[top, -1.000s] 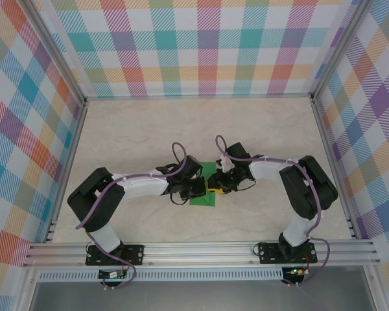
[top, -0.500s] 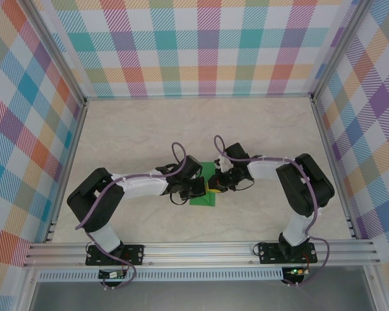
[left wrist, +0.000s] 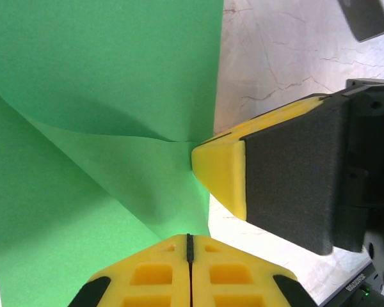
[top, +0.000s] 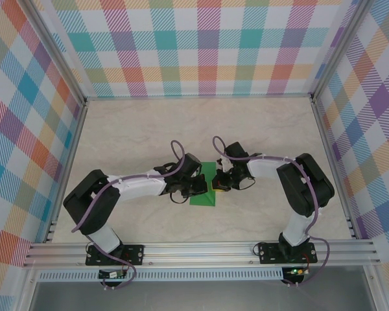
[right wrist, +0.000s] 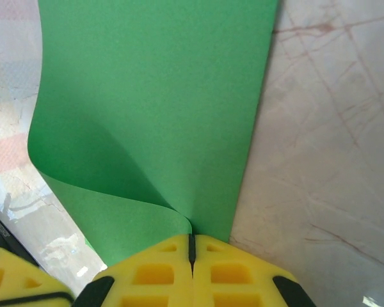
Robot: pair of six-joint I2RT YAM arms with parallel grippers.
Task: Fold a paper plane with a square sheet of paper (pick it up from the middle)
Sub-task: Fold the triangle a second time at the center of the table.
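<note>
Near edge: an aluminium rail [top: 201, 251] runs left to right and carries the bases of both arms. Beyond it lies the table [top: 136, 129], a pale, marble-veined surface bare of clutter around the work.

Near-centre of the table: the square sheet of paper [top: 202, 198], bright green, rests between the two wrists, partly lifted and curled rather than flat. The left arm [top: 139, 186] reaches in from the left, the right arm [top: 279, 170] from the right.

The right gripper [right wrist: 192, 242] has its yellow fingers pressed together on the sheet's right edge, and a soft fold runs into the pinch. The left gripper [left wrist: 189, 242] is likewise closed, its tips meeting above the sheet, with a gap to the right gripper; whether paper lies between them cannot be told.

Far and sides: plaid wall panels [top: 201, 45] in pastel colours, framed by metal posts [top: 55, 61], enclose the table on three sides.
</note>
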